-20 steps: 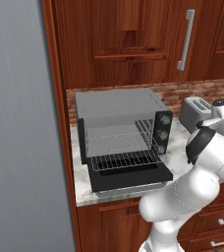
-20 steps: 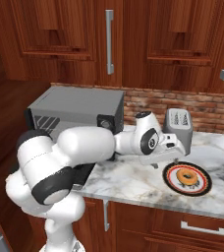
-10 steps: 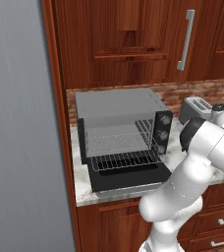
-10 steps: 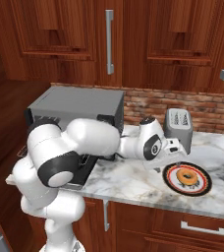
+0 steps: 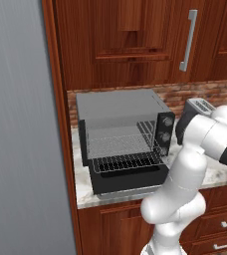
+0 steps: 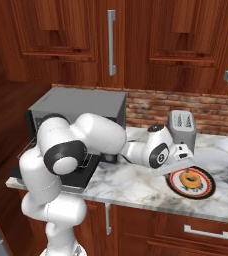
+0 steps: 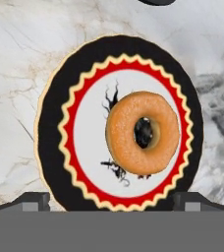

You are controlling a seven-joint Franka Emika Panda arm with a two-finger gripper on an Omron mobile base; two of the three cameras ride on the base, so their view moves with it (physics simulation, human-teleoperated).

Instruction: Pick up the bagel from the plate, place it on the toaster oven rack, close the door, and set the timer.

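Reaching is the step in hand: the arm [image 6: 101, 137] stretches from the base across the marble surface [image 6: 136, 185] toward the plate, and nothing of the task is done yet.

Largest first, brown cabinets [image 5: 135, 40] run above a brick backsplash [image 6: 151, 107]. On the surface stands the oven [image 5: 123, 139], its door [image 5: 128, 179] dropped open at the front and its rack [image 5: 128, 162] bare and reachable. A silver toaster [image 6: 182, 125] sits just behind the plate, near the wrist.

The plate [image 7: 50, 123] lies flat on the surface, well to the right of the oven in the right base view. The bagel [image 7: 142, 133] rests on it, flat, a little off the plate's centre toward one side in the hand view, hole facing up.

The fingers [image 7: 111, 199] hang above the plate's near edge, spread as wide as they go and holding nothing; their tips [image 7: 33, 201] straddle most of the plate's width.

My reading of the next move: shift the hand so the bagel sits midway between the tips, then come straight down and close across the ring's outer edges. The bagel is low and flat, so the tips need to get nearly to the plate to catch its sides, not skid over the top, without pressing on the rim and tipping the plate.
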